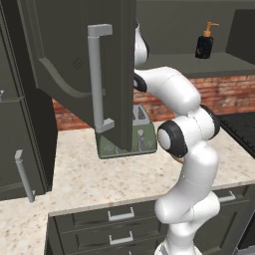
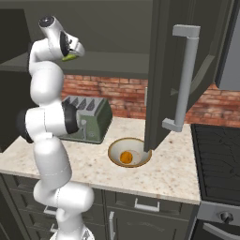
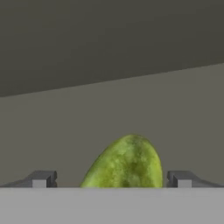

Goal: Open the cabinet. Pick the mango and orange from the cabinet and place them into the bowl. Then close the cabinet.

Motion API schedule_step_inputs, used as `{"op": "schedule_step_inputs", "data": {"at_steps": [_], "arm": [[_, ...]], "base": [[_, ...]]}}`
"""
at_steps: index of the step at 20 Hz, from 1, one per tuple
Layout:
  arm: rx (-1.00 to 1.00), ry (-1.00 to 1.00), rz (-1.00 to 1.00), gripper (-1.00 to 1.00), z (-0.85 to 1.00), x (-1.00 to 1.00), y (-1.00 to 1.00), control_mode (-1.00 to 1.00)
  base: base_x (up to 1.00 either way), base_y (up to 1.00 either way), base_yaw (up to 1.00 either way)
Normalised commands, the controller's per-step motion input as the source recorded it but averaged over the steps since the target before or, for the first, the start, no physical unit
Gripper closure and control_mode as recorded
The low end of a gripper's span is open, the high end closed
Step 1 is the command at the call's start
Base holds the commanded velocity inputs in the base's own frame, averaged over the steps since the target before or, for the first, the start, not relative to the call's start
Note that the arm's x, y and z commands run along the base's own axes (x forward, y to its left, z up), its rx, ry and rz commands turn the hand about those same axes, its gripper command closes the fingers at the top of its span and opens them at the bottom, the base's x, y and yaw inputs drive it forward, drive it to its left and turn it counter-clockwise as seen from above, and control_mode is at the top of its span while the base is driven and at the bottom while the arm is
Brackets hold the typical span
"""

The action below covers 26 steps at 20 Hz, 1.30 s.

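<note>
A green toaster (image 2: 89,123) stands on the speckled pale surface (image 2: 178,173), against the red brick wall (image 2: 117,96); in the right base view it lies at about ten o'clock from the middle of the picture's lower half. In the left base view a dark soap bottle (image 1: 204,45) with an orange pump stands on a grey ledge (image 1: 209,64) at two o'clock. Below the surface's front edge sit grey drawers (image 1: 117,219) with small silver handles. A black stove top (image 2: 218,154) adjoins the surface at three o'clock in the right base view, with a knob (image 2: 227,217) on its front.
</note>
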Motion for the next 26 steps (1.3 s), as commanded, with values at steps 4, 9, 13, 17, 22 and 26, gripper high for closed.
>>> {"op": "schedule_step_inputs", "data": {"at_steps": [4, 9, 13, 17, 22, 26], "arm": [[0.0, 0.08, -0.05, -1.0, 0.0, 0.03, 0.13, -1.0], [0.0, 0.06, -0.03, -1.0, -0.05, 0.0, 0.01, -1.0], [0.0, 0.02, -0.01, 1.0, -0.14, 0.0, 0.0, -1.0], [0.0, 0.0, -0.01, 1.0, -0.44, -0.01, 0.0, -1.0], [0.01, -0.06, -0.02, 1.0, -0.61, -0.1, 0.0, -1.0], [0.04, -0.01, -0.03, 1.0, -0.3, -0.05, 0.0, -1.0]], "base": [[0.0, 0.0, 0.0], [0.0, 0.0, 0.0], [0.0, 0.0, 0.0], [0.0, 0.0, 0.0], [0.0, 0.0, 0.0], [0.0, 0.0, 0.0]]}}
